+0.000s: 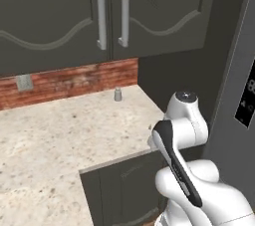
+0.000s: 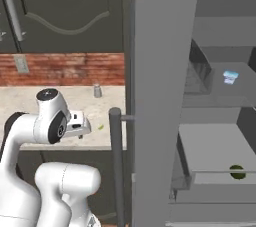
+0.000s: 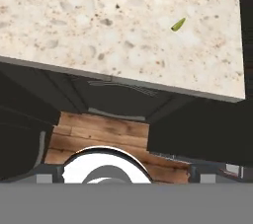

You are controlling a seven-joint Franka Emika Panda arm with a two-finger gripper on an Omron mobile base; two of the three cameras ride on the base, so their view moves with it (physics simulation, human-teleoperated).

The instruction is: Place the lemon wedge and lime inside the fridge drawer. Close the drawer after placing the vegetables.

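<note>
A: Fridge [image 2: 157, 96] standing open at the right end of the counter [image 1: 55, 135], door edge-on in the right base view, pale shelves behind it.

B: Fridge drawer [image 2: 215, 146]?

A: Pulled out, low in the compartment, below the shelves. Lime [image 2: 237, 172] already down in it, close behind the front panel, toward the right side.

B: So half done. Lemon wedge [image 3: 178, 24]?

A: Not yet moved. Lying flat on the counter near its front edge, close to the right end beside the fridge. Tiny yellow-green sliver, well apart from the small grey shaker [image 1: 118, 94] back by the brick wall.

B: Gripper [image 2: 82, 125]?

A: Out over the front edge of the counter, aimed down and carrying nothing. Fingers spread fully apart, judging by the empty view along the hand. Wedge up and to the right in that view, clear of the fingertips.

B: Step in hand, then?

A: Reach for the wedge, by the look of it. Next move calls for shifting further over the counter toward its right end, lining up above the sliver, then dropping nearly to the stone. Thin, low piece, so a shallow pinch likely to slip; better to straddle it across the narrow side before closing. After that, carry to the drawer beside the lime, release, push the front panel in.
</note>
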